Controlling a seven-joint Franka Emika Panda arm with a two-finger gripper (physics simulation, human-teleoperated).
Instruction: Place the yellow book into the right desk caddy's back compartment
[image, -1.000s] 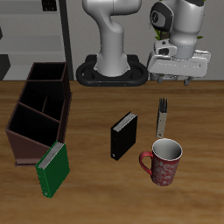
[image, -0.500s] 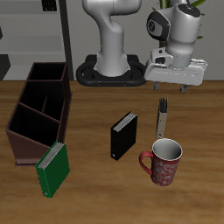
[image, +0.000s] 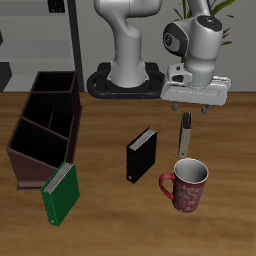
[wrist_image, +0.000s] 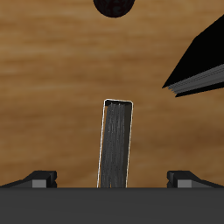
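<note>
The yellow book (image: 185, 136) stands upright and edge-on on the table, a narrow slab behind the mug. In the wrist view it shows as a thin tan-grey slab (wrist_image: 116, 143) between my fingers. My gripper (image: 191, 109) hangs open and empty just above the book's back end, with its jaws spread wide on either side in the wrist view (wrist_image: 112, 180). The right desk caddy (image: 40, 100), a long dark brown box with inner partitions, stands far across the table from the book.
A black book (image: 142, 154) stands beside the yellow book and also shows in the wrist view (wrist_image: 197, 66). A red mug (image: 186, 185) sits near the front edge. A green book (image: 60, 191) leans at the caddy's front end.
My gripper has come down and shifted toward the table's middle, and now sits over the yellow book. The book and the other things have not moved.
</note>
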